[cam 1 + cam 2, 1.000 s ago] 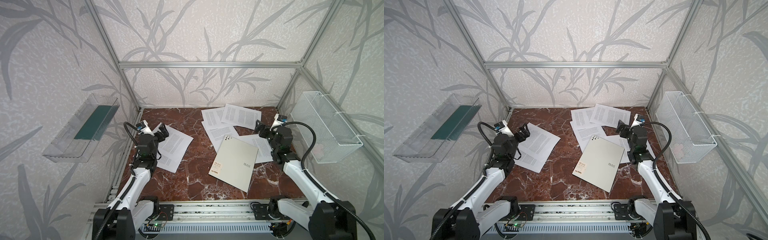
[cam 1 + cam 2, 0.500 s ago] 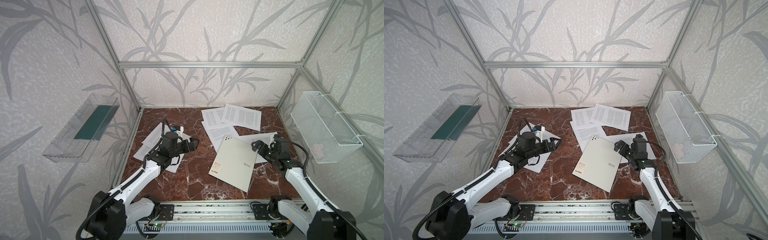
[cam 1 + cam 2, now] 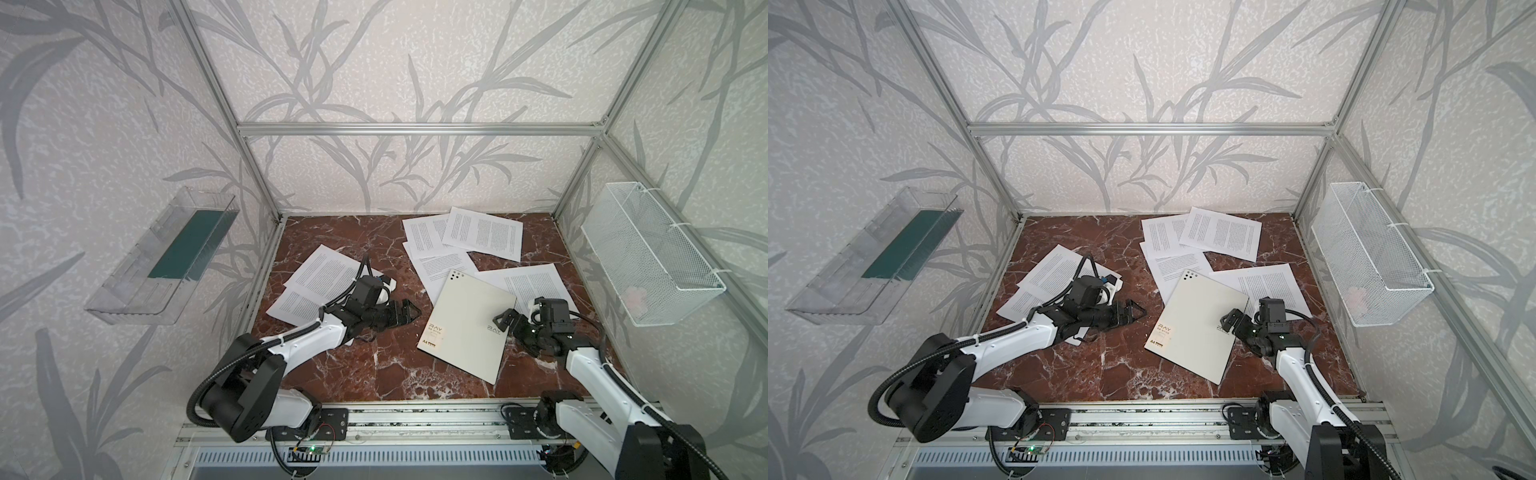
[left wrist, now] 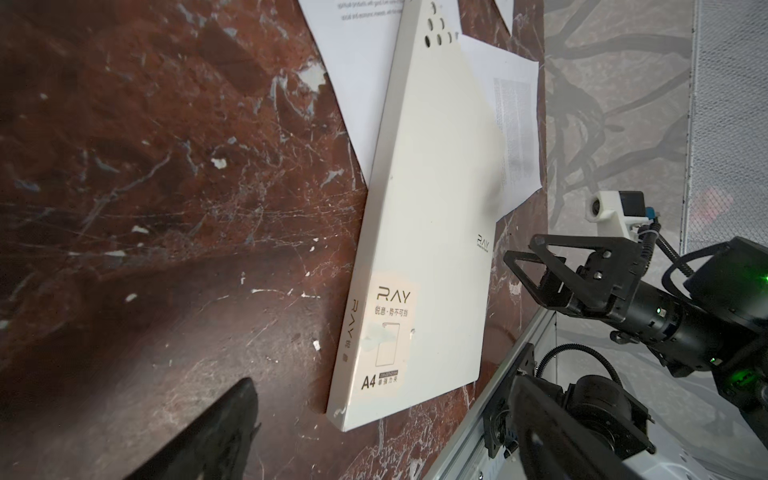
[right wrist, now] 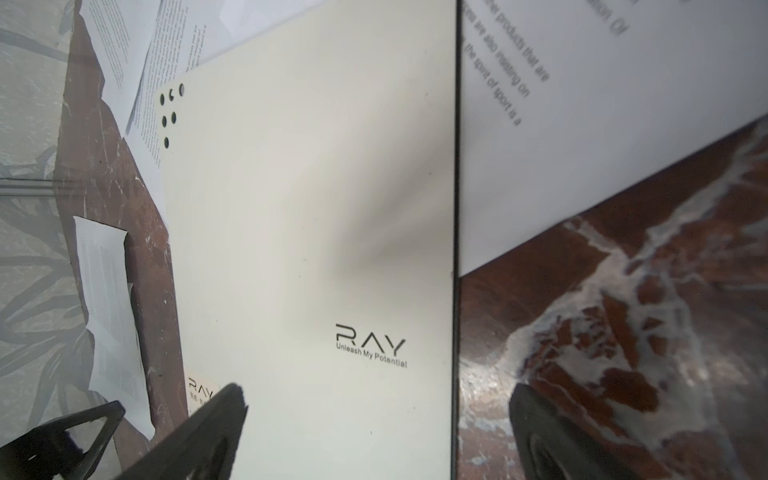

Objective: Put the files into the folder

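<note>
The folder [image 3: 465, 324] [image 3: 1196, 328] lies shut and flat on the marbled table, its pale cover with the "RAY" logo facing up. Several files lie loose: two sheets at the left [image 3: 320, 270], two at the back [image 3: 482, 232], one tucked under the folder's far corner [image 3: 436, 266], and one under its right side [image 3: 536, 282]. My left gripper [image 3: 409, 311] [image 4: 382, 440] is open, just left of the folder's spine edge and pointing at it. My right gripper [image 3: 505, 322] [image 5: 378, 440] is open and low at the folder's right edge, one finger above the cover, the other above the table.
A clear plastic tray [image 3: 166, 257] with a green insert hangs on the left wall. A white wire basket [image 3: 648, 253] hangs on the right wall. An aluminium rail [image 3: 415, 419] runs along the table's front edge, and frame posts stand at the corners.
Both arms have swung inward and down from the table's sides to the folder. The left one came off the left sheets. The folder and sheets have not moved.
</note>
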Controlling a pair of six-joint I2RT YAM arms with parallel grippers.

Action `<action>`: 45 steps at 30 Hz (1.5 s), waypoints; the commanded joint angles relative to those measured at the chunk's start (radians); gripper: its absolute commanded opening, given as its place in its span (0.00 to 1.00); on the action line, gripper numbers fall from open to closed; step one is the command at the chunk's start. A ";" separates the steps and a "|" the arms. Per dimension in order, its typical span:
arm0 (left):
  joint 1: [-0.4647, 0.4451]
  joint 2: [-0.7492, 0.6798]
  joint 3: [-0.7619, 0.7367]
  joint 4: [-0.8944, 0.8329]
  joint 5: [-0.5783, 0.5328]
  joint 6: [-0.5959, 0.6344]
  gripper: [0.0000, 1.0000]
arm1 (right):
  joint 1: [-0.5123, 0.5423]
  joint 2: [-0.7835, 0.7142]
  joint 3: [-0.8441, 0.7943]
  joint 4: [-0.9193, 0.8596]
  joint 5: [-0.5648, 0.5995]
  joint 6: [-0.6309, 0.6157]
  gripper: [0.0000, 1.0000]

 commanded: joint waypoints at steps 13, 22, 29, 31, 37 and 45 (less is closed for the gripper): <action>-0.023 0.307 0.131 0.229 0.167 -0.106 0.82 | 0.183 0.101 0.007 0.122 -0.004 0.136 0.99; 0.029 0.399 0.282 0.188 0.181 -0.105 0.78 | 0.307 0.203 0.030 0.296 0.046 0.252 1.00; 0.122 0.266 0.365 -0.039 0.049 -0.008 0.81 | 0.335 0.186 0.054 0.295 0.124 0.270 1.00; 0.107 0.150 0.367 -0.172 -0.064 0.069 0.97 | 0.335 0.164 0.057 0.269 0.137 0.258 0.99; 0.166 -0.212 0.120 -0.136 -0.218 -0.068 0.99 | 0.334 0.124 0.060 0.231 0.160 0.230 0.99; 0.209 -0.475 -0.073 -0.144 -0.060 -0.204 0.99 | 0.334 0.093 0.079 0.168 0.177 0.194 0.99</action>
